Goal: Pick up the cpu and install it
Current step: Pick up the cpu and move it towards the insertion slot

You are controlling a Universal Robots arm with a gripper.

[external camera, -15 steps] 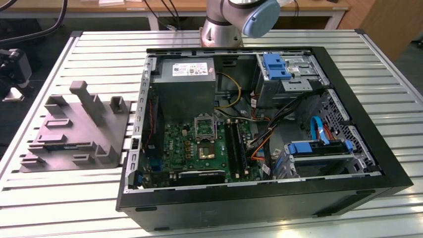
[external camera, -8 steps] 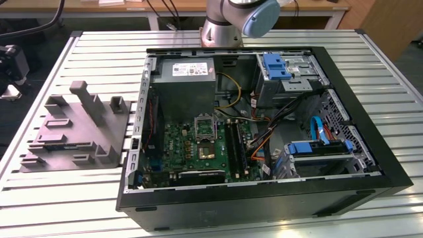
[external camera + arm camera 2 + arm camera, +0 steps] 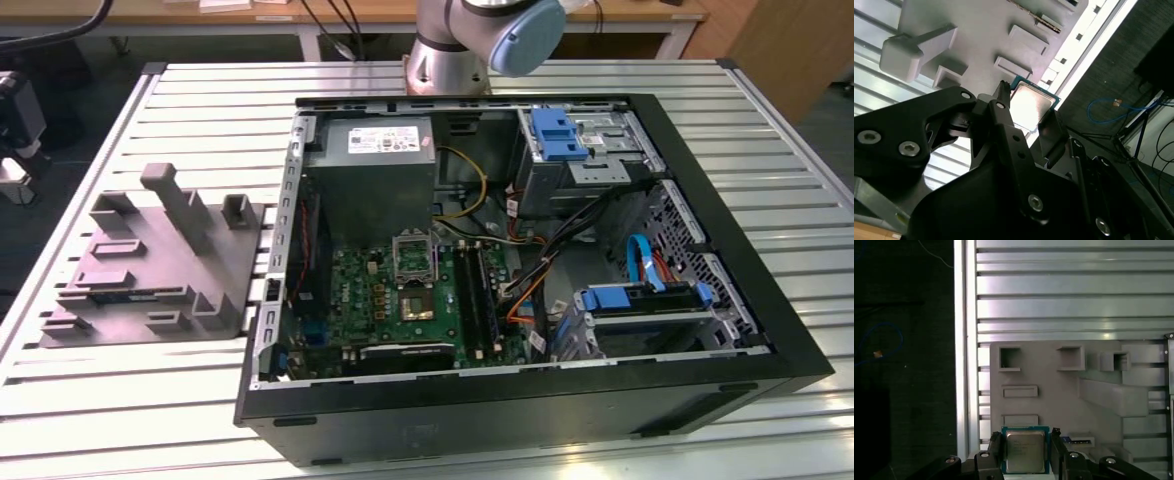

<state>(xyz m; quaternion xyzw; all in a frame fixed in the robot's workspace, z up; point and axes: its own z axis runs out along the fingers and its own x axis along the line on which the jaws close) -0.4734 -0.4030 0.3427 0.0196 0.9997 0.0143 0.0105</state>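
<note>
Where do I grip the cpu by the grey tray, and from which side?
Take the cpu by two opposite side edges, straight down from above. It is thin, square and flat, metal top up, held up in the gripper, so only its sides offer a hold. The gripper already holds it that way.

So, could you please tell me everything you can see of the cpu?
The cpu is a small, flat square with a pale silvery metal lid on a green-edged board. In the first wrist view the gripper clamps two opposite edges, lid facing the camera, and it seems lifted above the grey tray.
</note>
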